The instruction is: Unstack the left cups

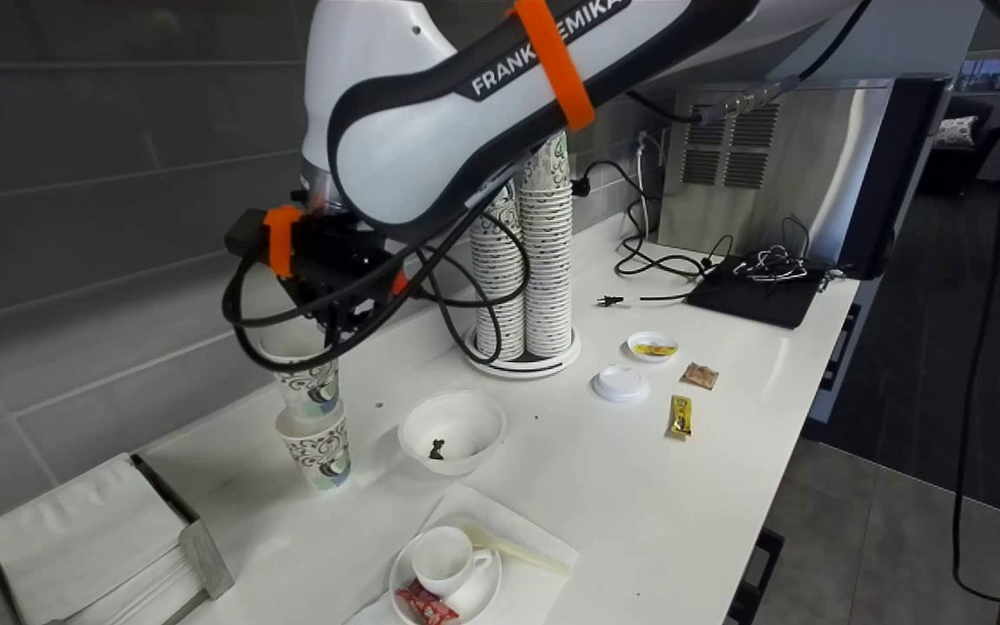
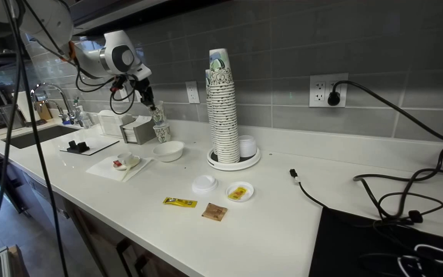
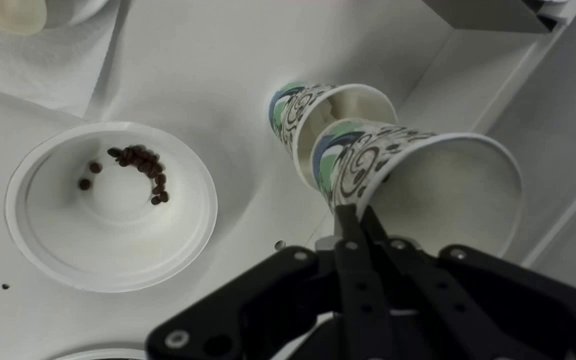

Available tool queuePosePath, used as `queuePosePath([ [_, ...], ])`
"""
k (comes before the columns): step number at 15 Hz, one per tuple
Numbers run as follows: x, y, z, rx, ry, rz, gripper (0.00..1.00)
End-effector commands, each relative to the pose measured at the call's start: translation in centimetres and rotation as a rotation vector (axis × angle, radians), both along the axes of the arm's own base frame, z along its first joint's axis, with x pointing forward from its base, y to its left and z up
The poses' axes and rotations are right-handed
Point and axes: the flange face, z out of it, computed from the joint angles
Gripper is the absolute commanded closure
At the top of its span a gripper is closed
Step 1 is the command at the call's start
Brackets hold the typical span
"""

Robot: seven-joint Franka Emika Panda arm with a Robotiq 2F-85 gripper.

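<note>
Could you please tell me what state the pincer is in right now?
Pincer: closed, holding the upper paper cup by its rim.

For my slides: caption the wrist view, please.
Black gripper pinching a swirl-printed white paper cup by its rim over a matching cup, near a round white bowl of brown beans.

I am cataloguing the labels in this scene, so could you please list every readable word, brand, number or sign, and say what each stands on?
"FRANK": on the robot arm, before an orange strap.
"EMIKA": on the same arm, past that strap.
Too small or blurred to read: any print on a yellow packet, a second yellow packet, the brown packet, the red packet and the wall outlet.
No other text is readable.
</note>
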Motion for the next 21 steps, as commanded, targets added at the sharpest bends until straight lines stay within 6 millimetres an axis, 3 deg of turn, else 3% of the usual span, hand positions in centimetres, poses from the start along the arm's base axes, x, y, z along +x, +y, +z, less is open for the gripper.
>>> queuePosePath([
  [1,-2.6,-1.1,2.4,0.006,-0.012,-0.024,0.99],
  [3,-4.3,-1.7,3.5,0.022,-0.014,-0.007,0.99],
  [8,-9.3,-6.4,4.2,-0.036,0.014,-0.188,0.99],
  [15,-16.5,-13.4,2.3,-0.036,0.110,-0.426,0.99],
  [19,-18.4,-17.3,0.3,-0.028,0.139,-0.524,0.99],
  [20,-18.2,-16.4,0.3,-0.031,0.128,-0.412,0.99],
  [21,-17.1,-16.7,0.2,-0.055,0.148,-0.463,0.97],
])
